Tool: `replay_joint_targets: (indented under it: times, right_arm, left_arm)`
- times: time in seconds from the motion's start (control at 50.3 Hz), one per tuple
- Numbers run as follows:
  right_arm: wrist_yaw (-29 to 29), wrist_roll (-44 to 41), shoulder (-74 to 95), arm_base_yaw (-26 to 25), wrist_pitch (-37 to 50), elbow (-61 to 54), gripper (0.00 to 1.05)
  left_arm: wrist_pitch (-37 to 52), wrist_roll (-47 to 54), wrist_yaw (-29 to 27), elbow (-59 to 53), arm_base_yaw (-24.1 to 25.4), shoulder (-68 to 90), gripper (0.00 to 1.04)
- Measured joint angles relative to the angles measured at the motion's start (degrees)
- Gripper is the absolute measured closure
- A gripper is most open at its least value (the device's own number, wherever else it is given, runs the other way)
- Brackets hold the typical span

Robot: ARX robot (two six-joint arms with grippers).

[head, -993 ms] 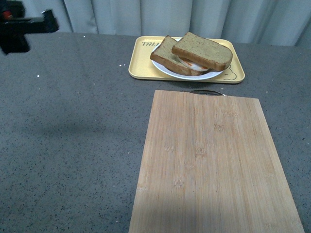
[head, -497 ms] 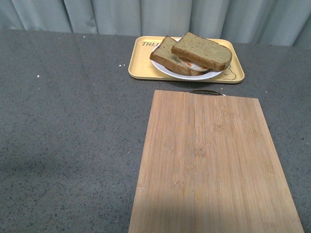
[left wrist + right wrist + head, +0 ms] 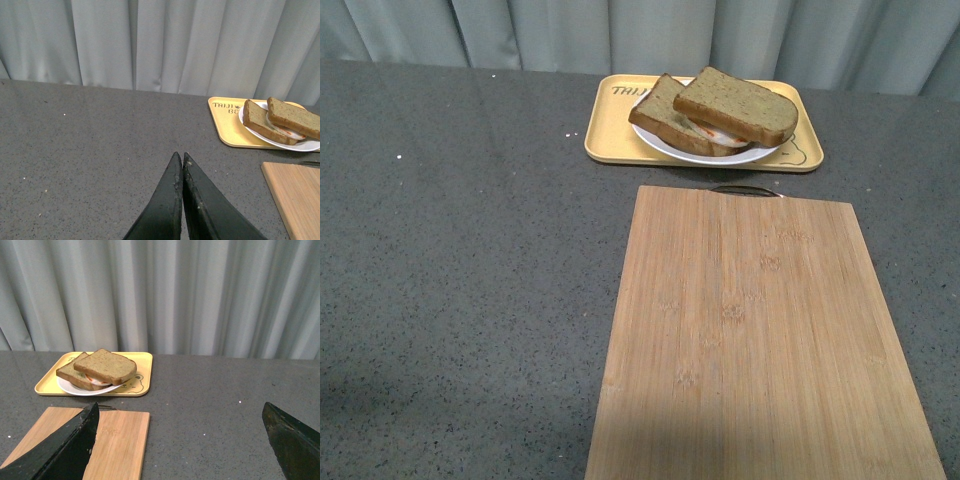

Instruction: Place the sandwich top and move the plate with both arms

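Note:
The sandwich top (image 3: 738,103) lies askew on the lower slice (image 3: 665,115) with a fried egg between them, on the white plate (image 3: 665,148). The plate sits on a yellow tray (image 3: 610,130) at the far side of the table. The stack also shows in the left wrist view (image 3: 292,116) and the right wrist view (image 3: 107,365). Neither arm shows in the front view. My left gripper (image 3: 181,156) is shut and empty over bare tabletop, well left of the tray. My right gripper (image 3: 180,415) is wide open and empty, held back from the tray, over the table.
A bamboo cutting board (image 3: 760,340) lies on the grey speckled table just in front of the tray, with a dark metal handle (image 3: 745,189) at its far edge. Grey curtains (image 3: 640,30) hang behind the table.
The left arm, seen at the top left of the front view a second ago, has drawn out of that view. The sandwich, plate and board have not moved.

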Motion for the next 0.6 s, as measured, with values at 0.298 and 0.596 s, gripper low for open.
replay_joint_targets:
  times: [0.298, 0.596]
  right_arm:
    - [0.0, 0.0, 0.0, 0.0, 0.0, 0.0, 0.09]
    - [0.0, 0.0, 0.0, 0.0, 0.0, 0.0, 0.09]
  left_arm:
    - [-11.0, 0.0, 0.0, -0.4, 0.0, -12.7, 1.01]
    - [-19.8, 0.0, 0.1, -0.4, 0.0, -21.9, 1.01]
